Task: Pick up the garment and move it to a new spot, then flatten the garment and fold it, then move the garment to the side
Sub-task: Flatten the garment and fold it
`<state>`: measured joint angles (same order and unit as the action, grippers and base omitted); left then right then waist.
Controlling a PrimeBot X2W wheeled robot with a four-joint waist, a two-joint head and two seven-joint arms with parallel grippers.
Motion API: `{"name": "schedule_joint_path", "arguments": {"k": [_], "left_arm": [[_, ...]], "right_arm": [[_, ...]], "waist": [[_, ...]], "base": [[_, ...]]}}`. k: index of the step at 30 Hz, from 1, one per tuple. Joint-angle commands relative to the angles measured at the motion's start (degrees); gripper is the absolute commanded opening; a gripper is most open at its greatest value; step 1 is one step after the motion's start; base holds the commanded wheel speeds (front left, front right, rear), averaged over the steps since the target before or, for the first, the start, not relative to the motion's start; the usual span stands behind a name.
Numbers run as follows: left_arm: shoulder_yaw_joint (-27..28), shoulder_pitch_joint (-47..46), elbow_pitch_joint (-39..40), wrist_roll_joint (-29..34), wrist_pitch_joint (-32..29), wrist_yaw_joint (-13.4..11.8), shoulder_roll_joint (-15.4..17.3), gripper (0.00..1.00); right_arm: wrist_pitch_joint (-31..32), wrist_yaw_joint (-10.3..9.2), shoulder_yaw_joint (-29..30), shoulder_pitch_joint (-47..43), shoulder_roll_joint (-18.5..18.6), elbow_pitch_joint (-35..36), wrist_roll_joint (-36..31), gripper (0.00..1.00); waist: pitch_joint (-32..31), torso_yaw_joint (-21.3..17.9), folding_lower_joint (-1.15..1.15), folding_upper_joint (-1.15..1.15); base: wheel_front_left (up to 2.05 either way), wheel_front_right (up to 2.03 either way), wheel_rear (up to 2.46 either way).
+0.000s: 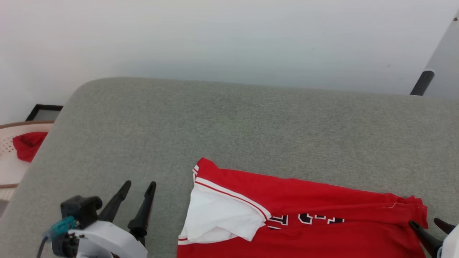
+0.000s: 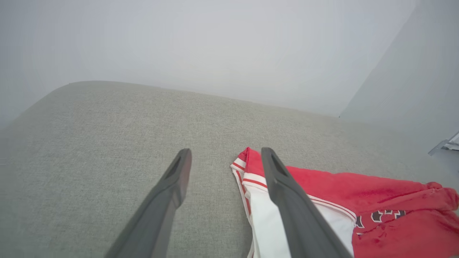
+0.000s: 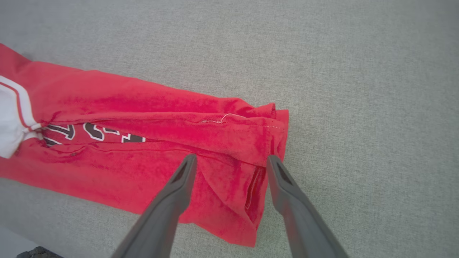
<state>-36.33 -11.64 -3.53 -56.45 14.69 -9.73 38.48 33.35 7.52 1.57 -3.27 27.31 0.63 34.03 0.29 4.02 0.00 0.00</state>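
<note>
Now the large red jersey garment with white sleeves [image 1: 322, 200] lies on the grey fabric-covered counter [image 1: 229, 122], its long axis running side to side. Both grippers are spread and empty. The right gripper [image 1: 425, 222] is nearer, over its hem end, while the left gripper [image 1: 140, 184] is just off its sleeve end.

Dark-fingered left tool [image 1: 140, 184], white wrist [image 1: 107, 236]

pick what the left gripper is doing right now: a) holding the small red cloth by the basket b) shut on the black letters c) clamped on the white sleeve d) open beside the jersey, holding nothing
D: in the head view the left gripper has its fingers spread over the grey padded surface, to the left of the garment and apart from it, with nothing between them.
</note>
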Motion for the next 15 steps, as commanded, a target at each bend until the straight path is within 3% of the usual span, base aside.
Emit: {"name": "schedule_joint_path", "arguments": {"k": [1, 7, 15], "left_arm": [[1.94, 2.01, -0.50, 1.29, 0.38, 0.48, -1.51, 1.00], [9.98, 6.53, 0.06, 4.92, 0.43, 1.41, -6.44, 1.00], [16.90, 10.02, -0.68, 10.66, 0.35, 5.49, -12.70, 1.00]], "right_arm": [[0.97, -0.06, 1.28, -0.77, -0.46, -0.26, -0.41, 1.00], [3.85, -0.06, 3.12, 0.19, -0.54, -1.15, -0.38, 1.00], [8.88, -0.06, 5.77, 3.07, 0.10, -3.68, -0.39, 1.00]], "waist": [[0.33, 0.72, 0.00, 0.00], [1.55, 1.42, 0.00, 0.00], [4.47, 3.05, 0.00, 0.00]], "base": [[0.00, 0.00, 0.00], [0.00, 0.00, 0.00], [0.00, 0.00, 0.00]]}}
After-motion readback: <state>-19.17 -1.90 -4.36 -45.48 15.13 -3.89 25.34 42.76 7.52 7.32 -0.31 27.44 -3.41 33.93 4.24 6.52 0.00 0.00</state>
